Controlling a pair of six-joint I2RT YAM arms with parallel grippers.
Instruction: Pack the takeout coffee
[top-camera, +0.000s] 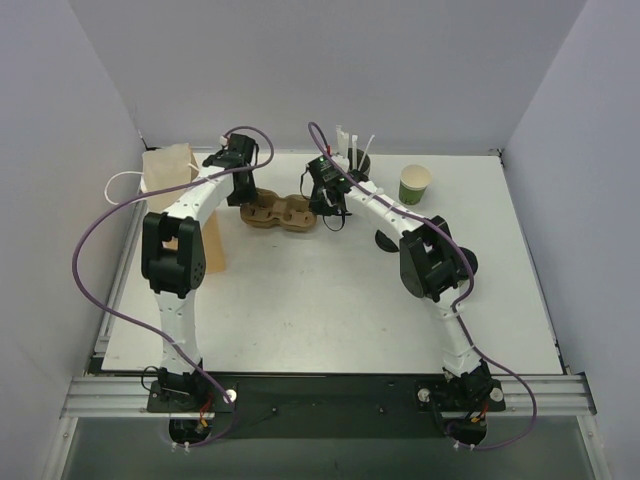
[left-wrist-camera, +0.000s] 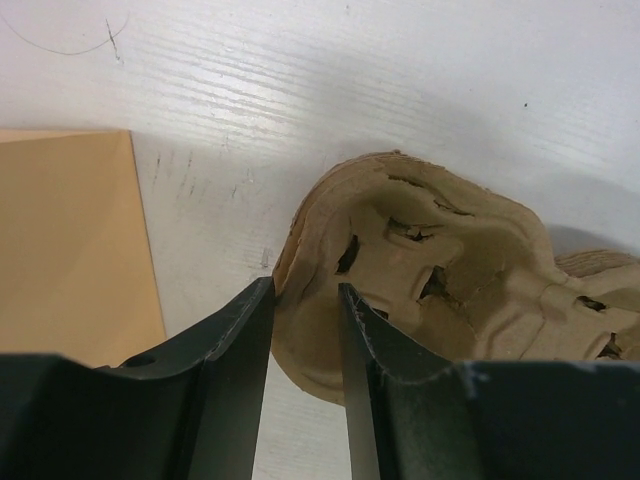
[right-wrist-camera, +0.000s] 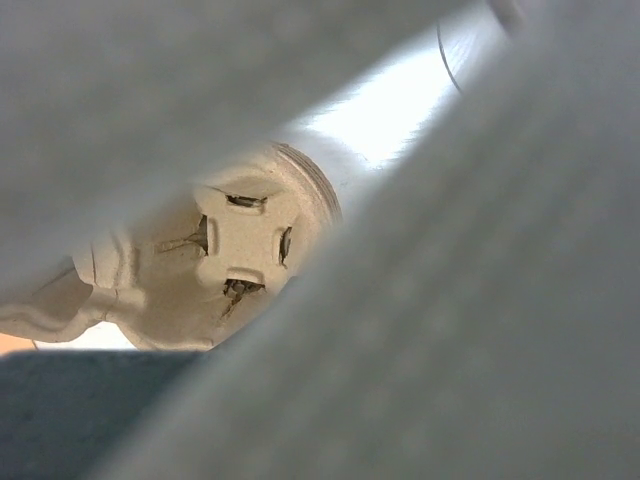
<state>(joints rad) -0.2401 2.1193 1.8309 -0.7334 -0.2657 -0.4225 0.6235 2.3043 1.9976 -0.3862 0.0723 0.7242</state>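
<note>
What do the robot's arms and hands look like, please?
The left arm and right arm have white links, boxy black joints and a purple cable looping along each. The left hand has two flat, matte black fingers.

Near half of the worktop (top-camera: 330, 320) lies bare, free for my jaws. At the back, a paper bag (top-camera: 168, 168) walls the left edge; only a narrow strip separates it from the cup carrier (top-camera: 283, 213). Straw holder (top-camera: 355, 158) and open green cup (top-camera: 415, 184) stand rear right.
</note>
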